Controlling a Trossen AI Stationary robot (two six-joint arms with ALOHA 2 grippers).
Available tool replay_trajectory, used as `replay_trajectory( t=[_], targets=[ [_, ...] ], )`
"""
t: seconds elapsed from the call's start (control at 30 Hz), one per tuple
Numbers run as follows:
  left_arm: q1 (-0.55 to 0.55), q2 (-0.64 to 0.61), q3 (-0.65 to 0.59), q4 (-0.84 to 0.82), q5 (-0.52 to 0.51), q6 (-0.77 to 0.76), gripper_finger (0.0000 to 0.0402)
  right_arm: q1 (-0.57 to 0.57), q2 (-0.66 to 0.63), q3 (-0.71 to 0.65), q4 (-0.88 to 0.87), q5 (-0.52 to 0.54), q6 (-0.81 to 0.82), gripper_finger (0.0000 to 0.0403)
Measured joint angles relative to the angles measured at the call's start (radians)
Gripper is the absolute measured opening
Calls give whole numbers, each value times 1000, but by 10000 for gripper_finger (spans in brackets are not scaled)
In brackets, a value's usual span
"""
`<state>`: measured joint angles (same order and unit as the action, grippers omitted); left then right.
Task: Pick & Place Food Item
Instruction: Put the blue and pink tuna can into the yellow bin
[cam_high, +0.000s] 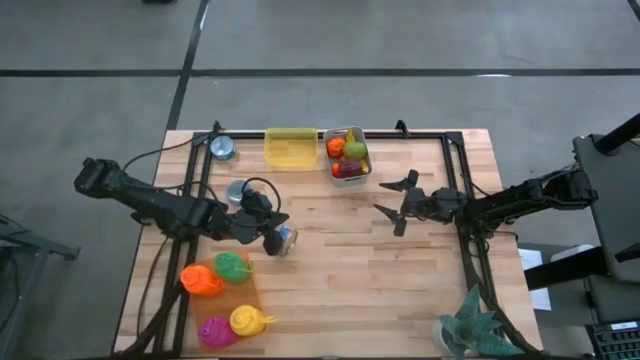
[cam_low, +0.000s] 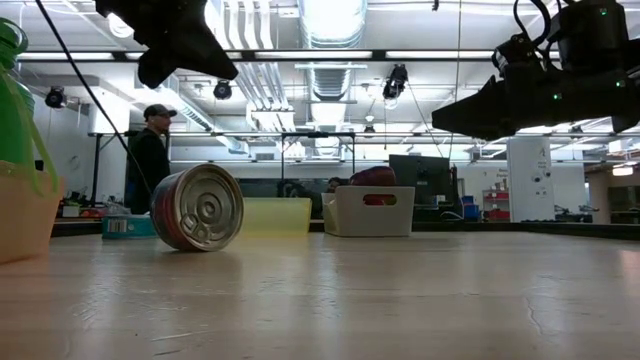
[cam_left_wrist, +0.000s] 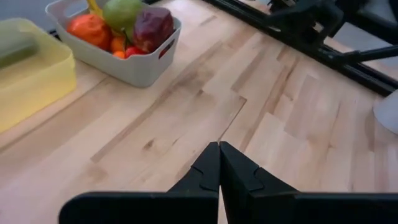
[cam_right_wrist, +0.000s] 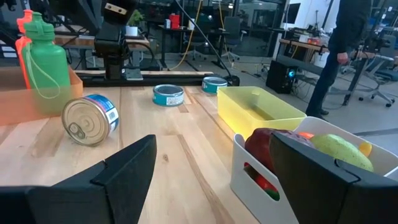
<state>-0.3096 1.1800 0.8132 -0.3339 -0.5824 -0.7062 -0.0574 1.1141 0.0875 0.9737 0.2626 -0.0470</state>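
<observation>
Plainly, nothing was held at this moment. The left gripper (cam_high: 272, 222) hung above the table with its jaws pressed together on nothing, just beside a tin can (cam_high: 284, 239) that lay tipped on its side on the wooden table (cam_high: 400, 290), its round end facing the low camera. The right gripper (cam_high: 398, 203) hovered with its jaws wide apart, empty, near a white bin (cam_high: 346, 172) of fruit at the far edge, where a dark red piece (cam_right_wrist: 273, 146) and a green one (cam_right_wrist: 339, 149) showed above the rim. A yellow tray (cam_high: 290, 148) sat just beside that bin, and two flat tins (cam_right_wrist: 168, 94) stood farther left, one at the far corner and one nearer, by the left arm. Which food item the task meant could not be told for sure; the fallen can looked the likeliest. The chief risk, as I judged it, lay in that can: lying on its curved wall, it could roll away at the slightest nudge from a finger, and closed jaws coming down on it would only push it. A grip across the round side might also slip. On the near left corner stood several coloured bottles (cam_high: 232, 266), close enough that a rolling can or a wide swing of the left arm might knock one over. If the fruit were wanted instead, the right gripper could catch the bin's thin wall and drag or tip it.
</observation>
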Motion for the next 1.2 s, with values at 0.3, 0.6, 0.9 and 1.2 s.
replay_trajectory(
  t=[0.3, 0.6, 0.9, 1.2],
  targets=[
    [25, -4, 5, -101, 18, -197, 4, 0, 0, 0, 0, 0, 2, 306],
    [34, 31, 33, -258, 43, -451, 68, -1, 0, 0, 0, 0, 2, 306],
    [56, 235, 265, -473, 100, -490, 271, 0, 0, 0, -2, 0, 2, 306],
    [114, 429, 515, -762, 345, -551, 340, 0, 0, 0, -6, 0, 2, 306]
  ],
)
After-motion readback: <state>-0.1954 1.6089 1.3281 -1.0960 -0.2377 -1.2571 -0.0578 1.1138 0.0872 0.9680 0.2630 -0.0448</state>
